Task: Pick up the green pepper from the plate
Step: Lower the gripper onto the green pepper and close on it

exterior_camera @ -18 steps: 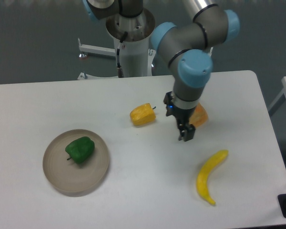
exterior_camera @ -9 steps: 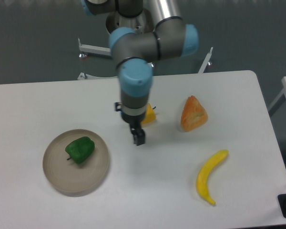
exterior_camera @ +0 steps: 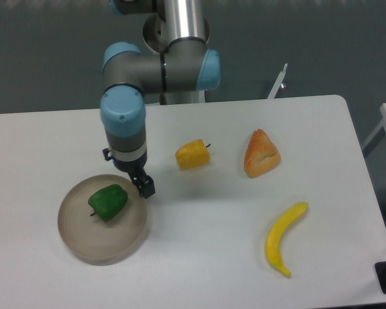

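Note:
The green pepper [exterior_camera: 108, 201] is small, glossy and dark green. It lies near the middle of the round beige plate [exterior_camera: 103, 241] at the table's front left. My gripper [exterior_camera: 144, 187] hangs above the plate's right rim, just right of the pepper and apart from it. Its dark fingers point down and hold nothing. From this angle I cannot tell whether they are open or shut.
A yellow-orange pepper [exterior_camera: 193, 154] lies at mid-table. An orange wedge-shaped toy [exterior_camera: 261, 153] lies to its right. A yellow banana [exterior_camera: 283, 237] lies at the front right. The arm's base [exterior_camera: 177, 38] stands at the table's back edge.
The arm has swept left across the table, from beside the orange wedge, past the yellow-orange pepper, to the plate's right rim. The objects have not moved.

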You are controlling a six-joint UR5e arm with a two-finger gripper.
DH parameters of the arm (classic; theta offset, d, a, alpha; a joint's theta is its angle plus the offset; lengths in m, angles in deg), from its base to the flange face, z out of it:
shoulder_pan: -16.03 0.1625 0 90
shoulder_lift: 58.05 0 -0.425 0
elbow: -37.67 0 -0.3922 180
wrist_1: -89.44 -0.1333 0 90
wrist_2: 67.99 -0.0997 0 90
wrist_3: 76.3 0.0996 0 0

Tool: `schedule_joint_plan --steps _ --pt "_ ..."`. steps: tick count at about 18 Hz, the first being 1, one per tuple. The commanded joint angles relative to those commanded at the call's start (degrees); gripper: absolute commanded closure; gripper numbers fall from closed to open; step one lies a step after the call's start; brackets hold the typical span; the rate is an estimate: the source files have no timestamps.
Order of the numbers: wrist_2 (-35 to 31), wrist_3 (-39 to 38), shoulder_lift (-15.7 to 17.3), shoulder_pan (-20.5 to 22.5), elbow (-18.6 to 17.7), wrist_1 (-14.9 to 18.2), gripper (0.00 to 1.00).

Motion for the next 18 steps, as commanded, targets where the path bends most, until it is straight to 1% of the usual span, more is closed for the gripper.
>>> schedule_joint_plan --steps 6,15,16,17,18 --pt "0.09 -0.71 -1.59 -2.73 -0.09 -0.10 0.00" --pt "0.44 -0.62 -4.22 -2.82 -0.09 -0.62 0.00" --pt "0.44 -0.45 -4.40 -2.91 -0.09 -1.67 0.00" --pt "0.44 -0.36 -5.18 -2.91 -0.09 -3.85 0.00" --pt "0.44 -0.36 -5.54 -2.91 -0.09 -4.74 0.01"
